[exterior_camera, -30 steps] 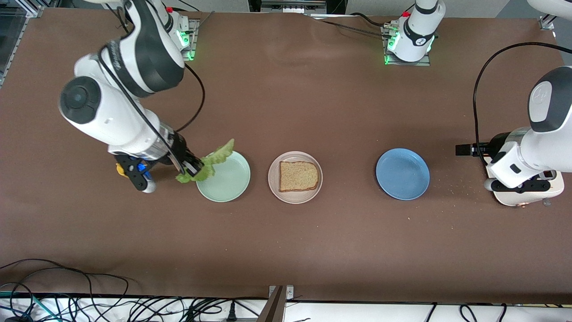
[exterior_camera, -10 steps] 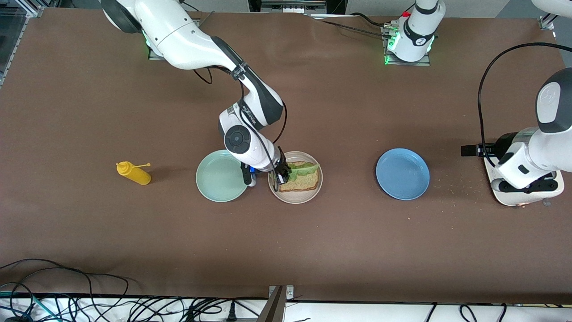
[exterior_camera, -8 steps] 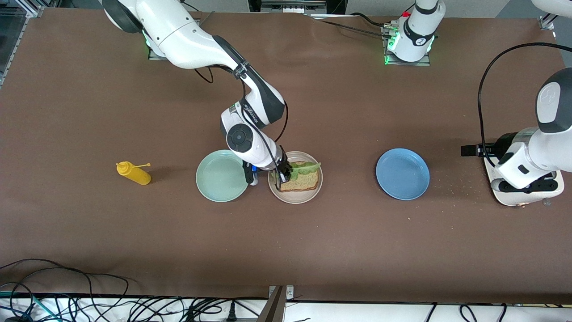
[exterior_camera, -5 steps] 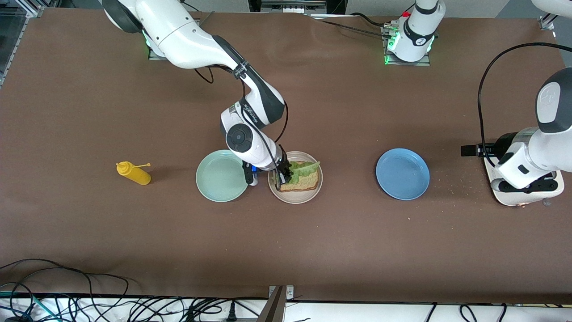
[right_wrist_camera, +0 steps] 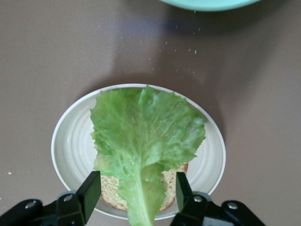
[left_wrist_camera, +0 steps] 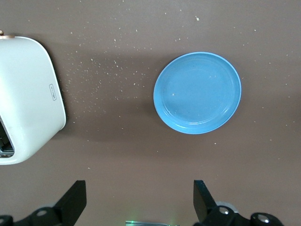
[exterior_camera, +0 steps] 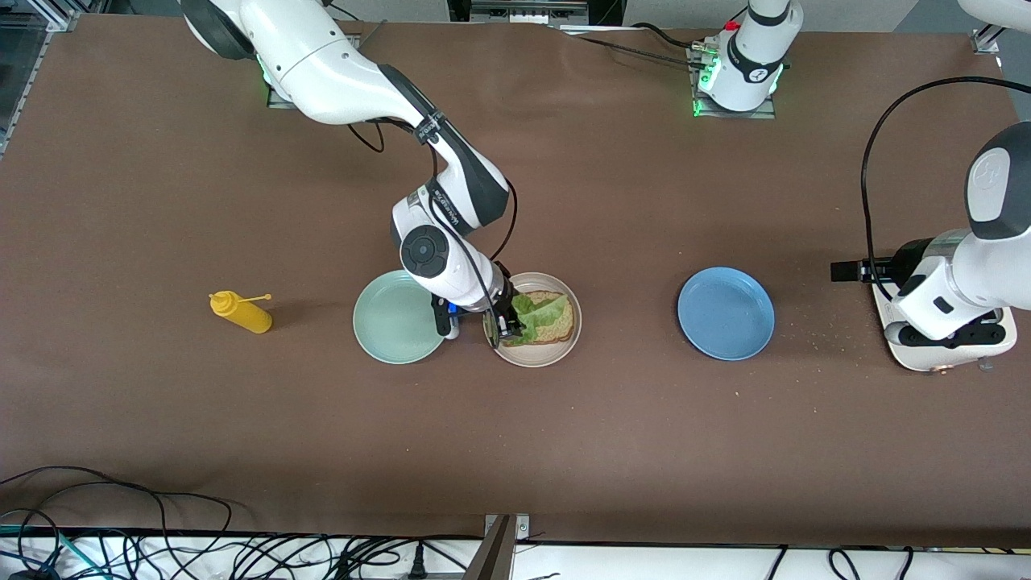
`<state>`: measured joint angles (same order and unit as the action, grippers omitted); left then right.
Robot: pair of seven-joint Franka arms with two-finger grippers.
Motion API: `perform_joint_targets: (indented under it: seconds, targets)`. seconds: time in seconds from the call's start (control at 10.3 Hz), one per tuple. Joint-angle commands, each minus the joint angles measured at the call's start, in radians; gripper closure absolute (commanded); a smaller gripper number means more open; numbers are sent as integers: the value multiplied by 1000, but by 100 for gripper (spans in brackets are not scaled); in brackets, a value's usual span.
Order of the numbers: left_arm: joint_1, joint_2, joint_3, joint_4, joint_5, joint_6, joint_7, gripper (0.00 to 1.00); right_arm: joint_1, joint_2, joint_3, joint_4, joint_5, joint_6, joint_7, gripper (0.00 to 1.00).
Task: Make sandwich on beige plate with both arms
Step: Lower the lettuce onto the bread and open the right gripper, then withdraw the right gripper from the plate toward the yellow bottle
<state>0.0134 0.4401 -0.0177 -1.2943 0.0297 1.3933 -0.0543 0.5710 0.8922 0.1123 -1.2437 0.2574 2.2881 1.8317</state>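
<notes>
A ruffled green lettuce leaf (right_wrist_camera: 146, 136) lies on one slice of speckled brown bread (right_wrist_camera: 110, 192), and both rest on the beige plate (right_wrist_camera: 70, 146) at the middle of the table. My right gripper (right_wrist_camera: 136, 190) is low over the plate's edge. It is open, one finger on each side of the leaf's stem without pinching it. The front view shows the same: right gripper (exterior_camera: 506, 322), lettuce (exterior_camera: 538, 312), bread (exterior_camera: 558, 328), beige plate (exterior_camera: 538, 360). My left gripper (left_wrist_camera: 139, 202) is open and holds nothing, waiting over bare table at the left arm's end.
A mint-green plate (exterior_camera: 399, 316) sits beside the beige plate toward the right arm's end, with a yellow squeeze bottle (exterior_camera: 242, 312) farther that way. A blue plate (exterior_camera: 726, 313) and a white toaster (exterior_camera: 950, 348) stand toward the left arm's end, crumbs scattered between them.
The right gripper carried the lettuce from the mint-green plate to the bread, then opened its fingers. The leaf now lies flatter on the slice. The left arm has not moved.
</notes>
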Motion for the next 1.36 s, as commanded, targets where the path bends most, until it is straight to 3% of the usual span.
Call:
perform_joint_targets:
  seconds: [0.0,0.39,0.68,0.97,1.07,1.26]
  targets:
    - [2,-15,-8,-14,33,-2,7,0,-2,-15,-22,64,3,-137,8,3]
    - [2,-15,-8,-19,33,-4,5,0,-115,-157,-17,116,3,-479,-145,0]
    - [2,-15,-8,-20,33,-5,5,0,-262,-303,-17,116,3,-755,-476,0]
    - [0,-15,-8,-19,33,-10,4,0,-438,-401,-22,116,-7,-935,-852,0]
    - [0,-15,-8,-19,33,-10,4,0,-474,-426,-49,115,-33,-978,-1017,0]
    - [0,-15,-8,-19,33,-10,4,0,-487,-461,-176,107,-40,-1010,-1338,0]
